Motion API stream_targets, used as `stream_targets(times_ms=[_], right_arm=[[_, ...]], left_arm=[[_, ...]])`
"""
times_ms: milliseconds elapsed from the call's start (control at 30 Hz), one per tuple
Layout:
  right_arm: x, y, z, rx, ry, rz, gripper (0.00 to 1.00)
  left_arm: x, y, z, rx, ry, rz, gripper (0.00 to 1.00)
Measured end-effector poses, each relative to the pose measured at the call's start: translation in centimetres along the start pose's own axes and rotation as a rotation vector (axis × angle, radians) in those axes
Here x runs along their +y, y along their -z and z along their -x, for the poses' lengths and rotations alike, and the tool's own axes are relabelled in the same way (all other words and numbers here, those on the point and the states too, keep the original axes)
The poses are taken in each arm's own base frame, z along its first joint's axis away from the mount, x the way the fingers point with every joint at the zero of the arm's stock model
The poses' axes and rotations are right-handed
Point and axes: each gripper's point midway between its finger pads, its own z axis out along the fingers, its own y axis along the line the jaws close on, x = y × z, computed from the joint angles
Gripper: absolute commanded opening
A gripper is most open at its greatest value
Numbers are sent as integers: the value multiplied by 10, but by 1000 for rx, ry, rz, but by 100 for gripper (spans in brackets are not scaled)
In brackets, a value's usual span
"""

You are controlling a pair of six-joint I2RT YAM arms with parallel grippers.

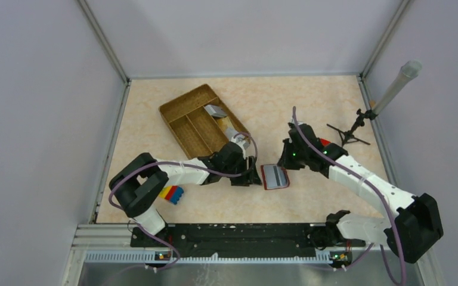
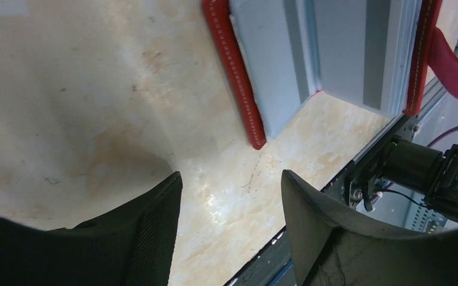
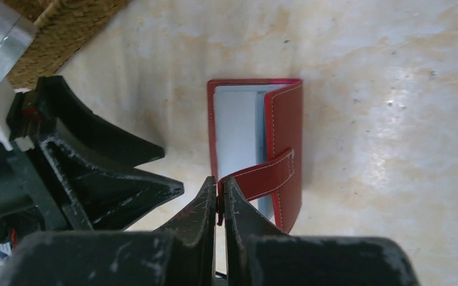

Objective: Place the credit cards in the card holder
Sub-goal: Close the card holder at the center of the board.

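Credit cards: I make out a grey-silver one and a tan one. Both lie in the wicker tray, in the compartment along its 3 o'clock side. They are well apart from the card holder, at about 10 o'clock from it.

The card holder is red and lies open on the table, pale grey pockets up.

Right gripper: jaws pinched tight on the holder's strap, which is drawn across the pockets.

Left gripper: jaws partly open, nothing between them, low over bare table just beside the holder at its 9 o'clock.

A toy block sits at 8 o'clock by the left arm. A small tripod stands at the table's 3 o'clock edge.
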Motion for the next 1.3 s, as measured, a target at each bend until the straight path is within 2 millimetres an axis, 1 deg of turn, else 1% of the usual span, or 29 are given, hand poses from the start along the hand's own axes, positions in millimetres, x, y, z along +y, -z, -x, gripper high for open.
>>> stream_targets(times_ms=[67, 233, 300, 400, 433, 500, 600, 633, 700, 733, 767, 833, 900, 1000, 1033, 1100, 1167, 1200, 1233, 1267, 1300], right_arm=[[12, -5, -5, 15, 7, 30, 0], [36, -18, -14, 39, 5, 91, 0], [45, -26, -18, 48, 2, 109, 0], [50, -39, -26, 68, -6, 125, 1], [51, -43, -29, 78, -7, 130, 4], [53, -53, -36, 105, -12, 144, 16], [57, -61, -44, 138, -15, 172, 32], [60, -61, -45, 142, -14, 186, 39], [64, -59, -43, 141, -4, 210, 52], [66, -57, -42, 136, 2, 219, 58], [67, -54, -40, 129, 8, 224, 62], [69, -42, -31, 104, 29, 231, 66], [74, -25, -15, 52, 51, 244, 67], [79, 8, 21, -62, 63, 260, 67], [76, 17, 32, -97, 56, 255, 67], [62, 28, 51, -161, 26, 222, 66], [33, 32, 64, -201, -28, 151, 66], [19, 29, 65, -207, -50, 119, 66], [3, 24, 62, -202, -75, 77, 66], [-8, 18, 57, -188, -89, 45, 66], [-21, 10, 44, -153, -101, 10, 66]], left_arm=[[8, 0, -2, 2, 25, -6, 63], [12, 6, 0, -16, 55, -27, 64], [11, 11, 2, -29, 53, -28, 65], [6, 21, 6, -61, 45, -35, 66], [5, 25, 8, -71, 42, -35, 67], [2, 32, 11, -91, 35, -36, 68], [-1, 41, 14, -114, 29, -36, 70], [-1, 44, 14, -120, 29, -34, 71], [0, 48, 15, -129, 29, -25, 76], [0, 49, 15, -131, 28, -20, 79], [0, 51, 16, -137, 26, -16, 80], [2, 54, 17, -148, 20, -5, 82], [3, 57, 17, -150, 19, 7, 83], [0, 59, 19, -149, 20, 11, 84], [-2, 59, 21, -151, 19, 9, 84], [-8, 61, 25, -158, 14, 0, 85], [-13, 60, 30, -162, 10, -6, 85], [-16, 59, 33, -163, 8, -11, 85], [-19, 58, 36, -164, 6, -14, 86], [-20, 57, 37, -163, 4, -17, 86], [-22, 55, 39, -158, 4, -18, 86]])
